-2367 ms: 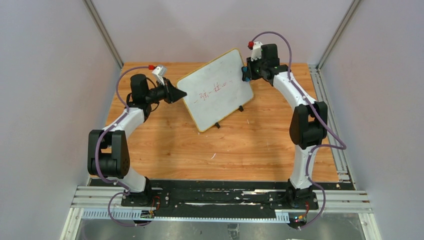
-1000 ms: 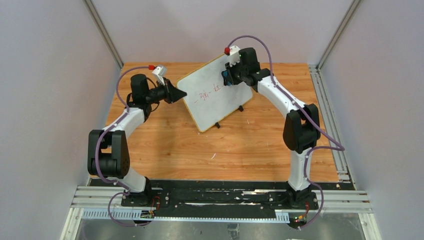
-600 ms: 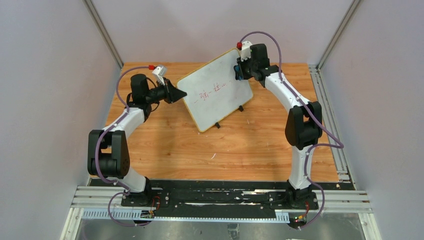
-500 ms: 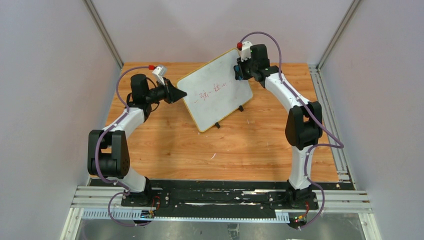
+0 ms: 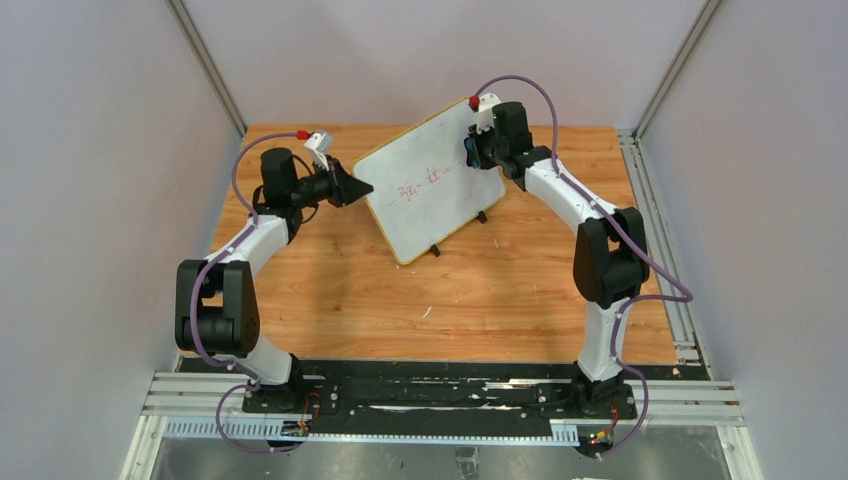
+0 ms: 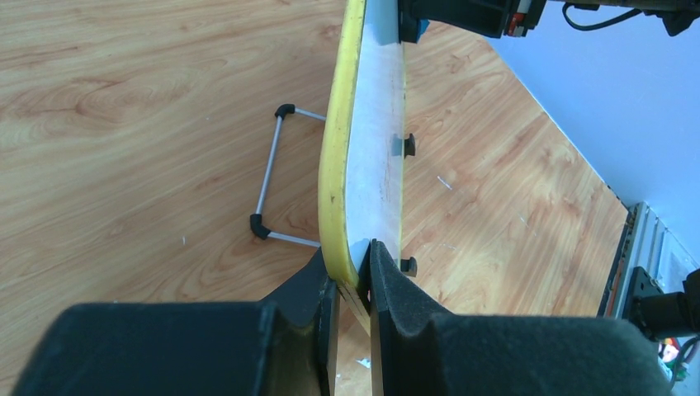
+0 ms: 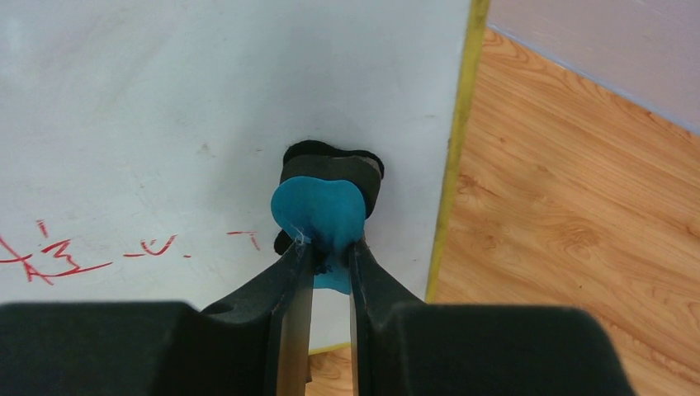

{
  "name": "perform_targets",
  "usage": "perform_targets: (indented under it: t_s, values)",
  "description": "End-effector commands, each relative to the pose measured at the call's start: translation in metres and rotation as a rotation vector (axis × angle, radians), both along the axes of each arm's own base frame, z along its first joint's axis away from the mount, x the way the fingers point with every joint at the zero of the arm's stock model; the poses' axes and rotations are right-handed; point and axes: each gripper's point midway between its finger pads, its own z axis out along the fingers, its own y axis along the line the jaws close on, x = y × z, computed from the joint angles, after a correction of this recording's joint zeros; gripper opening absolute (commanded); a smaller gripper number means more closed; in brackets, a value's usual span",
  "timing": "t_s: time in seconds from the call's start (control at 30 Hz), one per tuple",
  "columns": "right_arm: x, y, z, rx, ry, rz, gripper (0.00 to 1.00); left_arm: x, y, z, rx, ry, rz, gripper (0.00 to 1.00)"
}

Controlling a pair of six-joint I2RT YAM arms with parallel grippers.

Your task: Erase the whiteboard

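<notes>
1. Right wrist view: the right gripper (image 7: pixel 330 252) has its jaws clamped on a blue eraser (image 7: pixel 318 210). The eraser's black pad sits against the board (image 7: pixel 165 99), just inside the board's right edge.
2. Red writing (image 7: pixel 58 256) runs across the board to the left of the eraser, apart from it.
3. Left wrist view: the left gripper (image 6: pixel 353 276) has its jaws pinched tight on the board's yellow frame (image 6: pixel 333 148), seen edge-on.
4. A wire stand (image 6: pixel 268 177) rests on the wooden table (image 6: pixel 124 82) behind the board.
5. From above, the board stands propped and tilted on the table between the two grippers. The left one is at the board's left edge and the right one near its upper right corner.
</notes>
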Motion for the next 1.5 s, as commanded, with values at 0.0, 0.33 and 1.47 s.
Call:
perform_targets:
  t_s: [0.0,0.33,1.47]
  values:
    - [-0.032,0.048,-0.003,0.033,0.033,0.092,0.01,0.003,0.010,-0.024,0.118,-0.022,0.017,0.00]
    - [-0.060,0.103,0.001,0.033,0.028,0.190,0.01,0.003,0.010,-0.026,0.118,-0.020,0.017,0.00]
    - [-0.039,0.030,0.005,-0.067,0.012,0.041,0.01,0.001,0.010,-0.017,0.119,-0.030,0.016,0.00]
